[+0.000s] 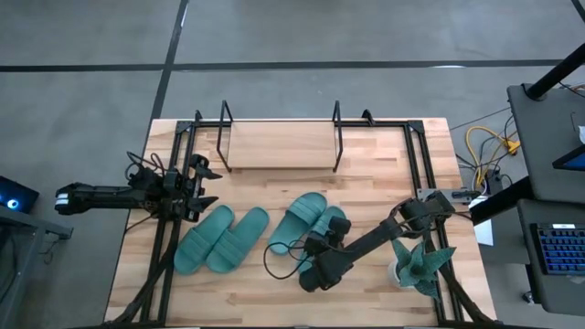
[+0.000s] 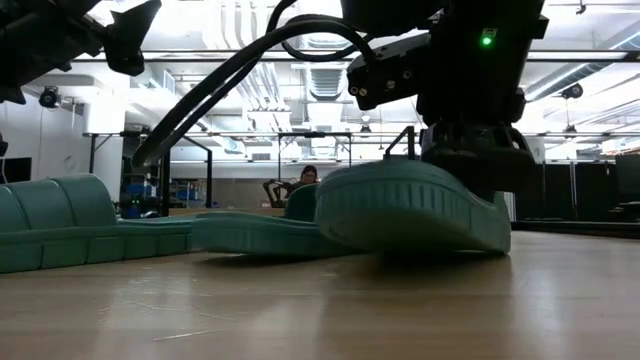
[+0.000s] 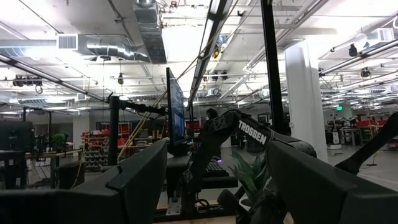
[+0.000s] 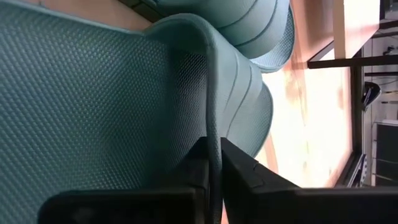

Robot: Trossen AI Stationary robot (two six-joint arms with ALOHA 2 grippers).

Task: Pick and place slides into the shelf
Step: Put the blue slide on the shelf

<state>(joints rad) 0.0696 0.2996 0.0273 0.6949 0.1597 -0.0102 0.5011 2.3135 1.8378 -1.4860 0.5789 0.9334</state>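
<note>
1. The right gripper (image 4: 214, 177) is seen closed on the thin side wall of a teal-green rubber slide sandal (image 4: 93, 106); in the right wrist view its two dark fingers (image 4: 242, 180) are pressed against either face of the strap's edge.
2. In the high view the right gripper (image 1: 322, 265) is placed in front of the low black-rod shelf with its light wooden board (image 1: 279, 143), over the rightmost sandal.
3. In the low view the gripped sandal (image 2: 410, 205) is shown tilted, one end raised off the wooden tabletop (image 2: 320, 310).
4. A second matching sandal (image 1: 302, 217) lies just beside it, nearer the shelf's middle.
5. Two more teal sandals (image 1: 219, 239) lie side by side, in front of the shelf's left end.
6. The left gripper (image 1: 203, 185) is held beside the shelf's left end with its fingers spread apart, nothing between them.
7. A teal spiky plant-like ornament (image 1: 419, 262) stands near the table's front right corner.
</note>
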